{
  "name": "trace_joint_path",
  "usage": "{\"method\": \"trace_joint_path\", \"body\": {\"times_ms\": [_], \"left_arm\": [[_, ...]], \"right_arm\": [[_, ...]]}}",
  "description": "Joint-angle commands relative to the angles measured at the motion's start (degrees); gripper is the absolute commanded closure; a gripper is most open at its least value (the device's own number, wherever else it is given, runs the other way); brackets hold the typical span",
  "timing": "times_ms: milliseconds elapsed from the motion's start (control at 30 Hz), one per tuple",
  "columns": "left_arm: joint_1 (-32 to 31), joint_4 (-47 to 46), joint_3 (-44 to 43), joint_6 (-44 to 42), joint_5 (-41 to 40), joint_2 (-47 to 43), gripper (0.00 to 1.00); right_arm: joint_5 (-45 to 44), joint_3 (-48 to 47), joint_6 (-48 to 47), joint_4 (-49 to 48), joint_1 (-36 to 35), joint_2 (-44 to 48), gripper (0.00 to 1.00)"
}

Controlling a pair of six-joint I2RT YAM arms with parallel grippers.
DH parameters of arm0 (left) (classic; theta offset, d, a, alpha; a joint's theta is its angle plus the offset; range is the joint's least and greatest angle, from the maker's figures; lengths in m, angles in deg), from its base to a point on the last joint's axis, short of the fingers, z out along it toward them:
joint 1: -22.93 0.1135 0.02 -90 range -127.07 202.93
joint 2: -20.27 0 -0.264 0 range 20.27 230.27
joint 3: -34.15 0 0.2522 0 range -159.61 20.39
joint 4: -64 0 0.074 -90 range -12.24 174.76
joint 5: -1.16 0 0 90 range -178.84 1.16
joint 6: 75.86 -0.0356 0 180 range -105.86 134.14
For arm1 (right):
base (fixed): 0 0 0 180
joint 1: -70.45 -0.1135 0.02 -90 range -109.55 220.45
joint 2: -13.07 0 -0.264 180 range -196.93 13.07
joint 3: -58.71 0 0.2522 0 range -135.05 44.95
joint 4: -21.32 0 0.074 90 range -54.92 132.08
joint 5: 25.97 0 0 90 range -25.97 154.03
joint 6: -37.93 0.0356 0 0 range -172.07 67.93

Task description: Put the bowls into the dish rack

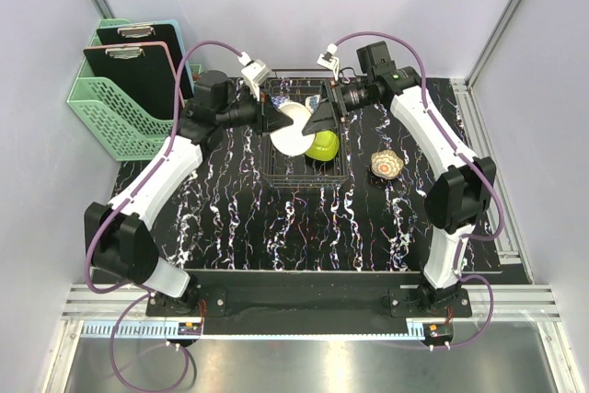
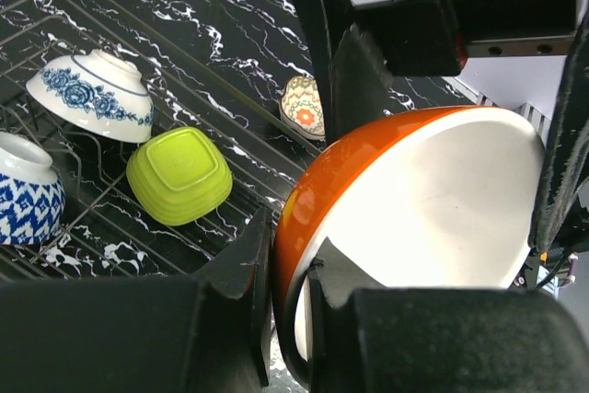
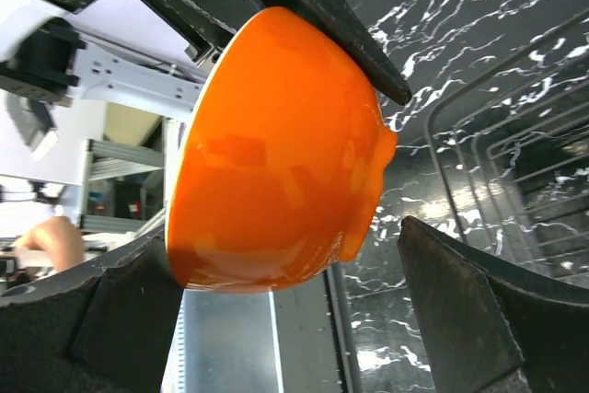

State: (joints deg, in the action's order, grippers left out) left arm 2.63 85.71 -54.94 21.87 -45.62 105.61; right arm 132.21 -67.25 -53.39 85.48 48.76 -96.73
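The orange bowl (image 3: 276,154) is held on edge above the rack (image 1: 285,172). Its rim is pinched between the fingers of the left gripper (image 2: 287,273), one finger on the orange wall and one on the white inside. The right gripper (image 3: 285,246) is set around the same bowl with its jaws spread wide: one finger lies close by the rim and the other stands clear of the foot, so no grip is made by it. A transfer between the two grippers is judged to be in hand, though which way it runs cannot be told. To do it well, the bowl should be borne by one firm grip at every instant. The left pinch should be eased only once the right fingers are closed squarely across rim and foot. If the right gripper is the one leaving, it should be drawn straight back so that the foot is not clipped. Below and ahead of the left gripper, a lime bowl (image 2: 179,175), a blue-flowered bowl (image 2: 92,94) and a blue-patterned bowl (image 2: 28,195) are seen in the rack. A free run of tines beside them should be chosen and the orange bowl lowered slowly, clear of all three. A glazed rim is judged likely to slip, so tilting should be slight. One patterned bowl (image 2: 302,108) is seen beyond the rack, past the left fingers, not yet loaded.
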Motion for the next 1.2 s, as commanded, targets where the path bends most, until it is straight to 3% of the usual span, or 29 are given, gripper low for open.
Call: {"method": "trace_joint_path", "body": {"times_ms": [0,433,1033,1167], "left_arm": [[0.0,-5.9,0.2,1.4,2.8,-2.8,1.00],[-0.2,-7.3,0.7,2.6,2.6,-2.3,1.00],[-1.3,-6.6,0.6,1.7,0.9,-1.8,1.00],[-1.5,-6.4,0.6,1.2,0.6,-1.5,1.00]], "right_arm": [[8.1,-0.9,4.0,-3.6,-0.1,-0.4,0.02],[16.7,-2.2,5.3,-4.2,0.2,-1.4,0.24],[20.6,-5.3,7.3,-4.6,-0.4,-3.6,0.14],[20.6,-5.2,7.2,-4.7,-0.5,-3.8,0.25]]}}
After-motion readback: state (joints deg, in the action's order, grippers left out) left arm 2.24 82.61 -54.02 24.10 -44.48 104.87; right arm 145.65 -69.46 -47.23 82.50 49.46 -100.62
